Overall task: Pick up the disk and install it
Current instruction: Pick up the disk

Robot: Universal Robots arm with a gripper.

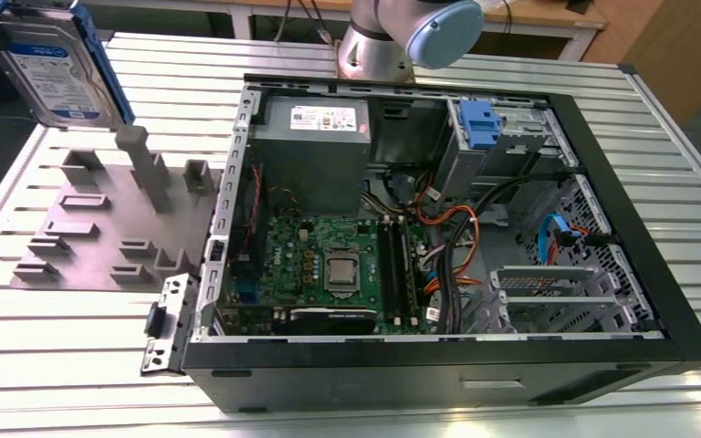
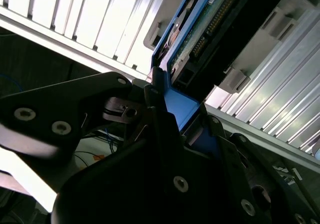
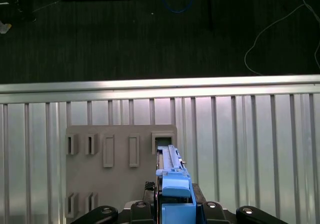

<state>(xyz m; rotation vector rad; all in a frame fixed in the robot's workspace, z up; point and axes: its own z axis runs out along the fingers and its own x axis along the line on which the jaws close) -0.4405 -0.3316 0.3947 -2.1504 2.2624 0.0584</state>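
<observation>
The disk [image 1: 58, 68] hangs upright in the air at the exterior view's far left, above the grey fixture plate [image 1: 107, 224]; its silver face with a white-and-blue label and its blue side rail show. In the first wrist view the disk [image 3: 172, 176] appears edge-on over the fixture plate [image 3: 115, 179], its blue carrier end between the fingers of my gripper [image 3: 175, 209]. The second wrist view shows the disk's [image 2: 210, 24] circuit-board underside and blue rail, with my gripper [image 2: 175, 116] shut on the blue carrier.
The open computer case [image 1: 643, 246] lies on the slatted aluminium table [image 1: 692, 164], to the exterior view's right of the fixture. Inside are the grey power supply [image 1: 314, 137], the green motherboard [image 1: 326, 265], loose cables and a drive bay with a blue carrier [image 1: 478, 123]. The arm's base [image 1: 387, 41] stands behind the case.
</observation>
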